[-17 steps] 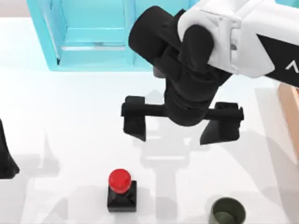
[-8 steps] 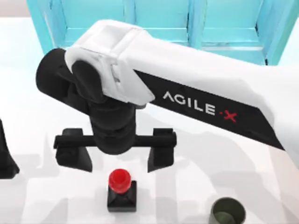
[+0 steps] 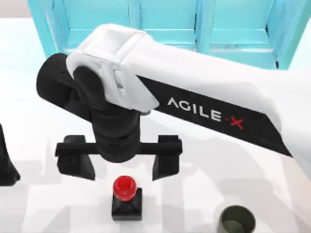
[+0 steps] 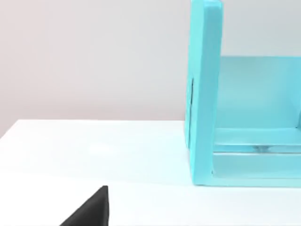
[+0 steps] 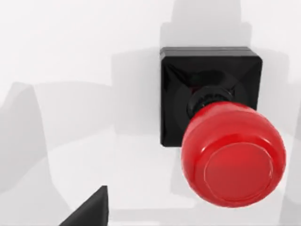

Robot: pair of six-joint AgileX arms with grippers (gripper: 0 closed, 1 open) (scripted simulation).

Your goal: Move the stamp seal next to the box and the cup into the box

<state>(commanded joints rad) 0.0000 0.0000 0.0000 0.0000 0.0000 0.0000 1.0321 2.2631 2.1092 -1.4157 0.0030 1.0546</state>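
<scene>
The right pincer (image 3: 119,165) hangs with fingers spread wide above the stamp seal (image 3: 126,199), which stands near the bench's front edge. The cup (image 3: 236,222) sits toward the front right; the left arm rests at the left edge.

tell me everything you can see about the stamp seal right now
The stamp seal is a small stamp with a round, glossy red knob joined by a short dark neck to a black square block base. It stands upright on the white table, near the front edge in the top view, left of the olive-green cup. Nothing touches it but the table. The right gripper hangs open just behind and above it, fingers spread wider than the stamp.
</scene>
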